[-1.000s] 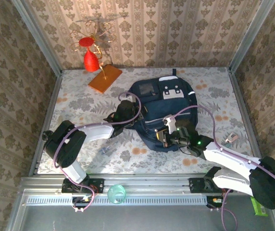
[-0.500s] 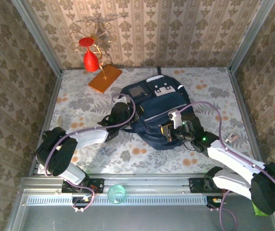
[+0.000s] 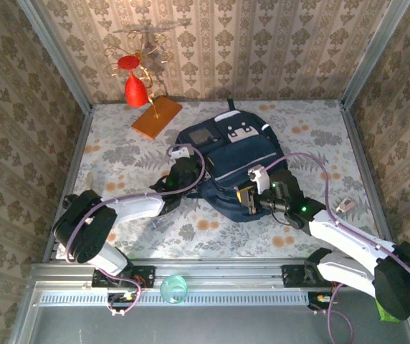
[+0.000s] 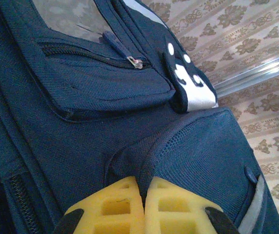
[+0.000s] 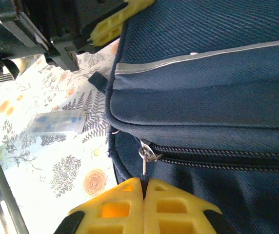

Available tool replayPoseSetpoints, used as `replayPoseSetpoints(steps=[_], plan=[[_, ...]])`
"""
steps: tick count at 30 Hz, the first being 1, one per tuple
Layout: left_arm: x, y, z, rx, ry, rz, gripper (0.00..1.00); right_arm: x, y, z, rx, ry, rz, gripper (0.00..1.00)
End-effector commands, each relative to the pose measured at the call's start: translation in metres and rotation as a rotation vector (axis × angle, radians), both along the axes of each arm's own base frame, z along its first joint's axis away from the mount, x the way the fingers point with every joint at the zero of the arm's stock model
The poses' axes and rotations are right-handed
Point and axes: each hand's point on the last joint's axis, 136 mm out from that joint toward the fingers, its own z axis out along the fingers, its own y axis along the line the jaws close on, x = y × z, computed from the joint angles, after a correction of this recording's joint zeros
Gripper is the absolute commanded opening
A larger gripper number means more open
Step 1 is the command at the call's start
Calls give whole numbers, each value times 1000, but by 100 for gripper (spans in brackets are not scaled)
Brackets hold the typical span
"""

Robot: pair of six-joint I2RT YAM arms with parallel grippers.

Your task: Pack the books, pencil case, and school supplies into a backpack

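Observation:
The navy backpack (image 3: 228,161) lies flat mid-table, its grey-white patch (image 3: 238,133) toward the back. My left gripper (image 3: 182,170) is at its left side, shut on a ridge of the backpack's fabric (image 4: 151,146), which is pinched between the yellow pads (image 4: 115,204). My right gripper (image 3: 246,198) is at the bag's near edge, shut on the zipper pull (image 5: 146,155) of an open zipper (image 5: 217,157). A small clear box of school supplies (image 5: 55,124) lies on the table beside the bag. The books and pencil case are out of view.
An orange flat slab (image 3: 156,117) and a red ornament on a gold wire stand (image 3: 135,77) sit at the back left. A small pale item (image 3: 345,206) lies near the right wall. Metal frame walls close in the table on both sides.
The backpack has swung and shifted to the left, its top end turning toward the back left. Both grippers stayed shut and moved with it.

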Motion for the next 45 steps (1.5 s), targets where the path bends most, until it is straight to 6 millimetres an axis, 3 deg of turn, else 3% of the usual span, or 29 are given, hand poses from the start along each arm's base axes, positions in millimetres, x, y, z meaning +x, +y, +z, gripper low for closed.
replayPoseSetpoints(steps=[1,18,28,35,37,45], plan=[[12,0,27,-97,-87,77,0,-9,27,12,64,-37,90,0],[7,-8,29,-96,-100,79,0,3,84,20,114,-78,93,0],[3,-8,24,-100,-93,74,0,22,88,29,157,-104,-5,0],[-1,2,25,-94,-101,75,0,30,53,28,91,-115,-88,0],[-2,4,25,-92,-99,63,6,32,39,22,76,-82,-99,0],[-18,-16,23,-92,-58,-60,19,33,-19,4,4,-9,-190,0]])
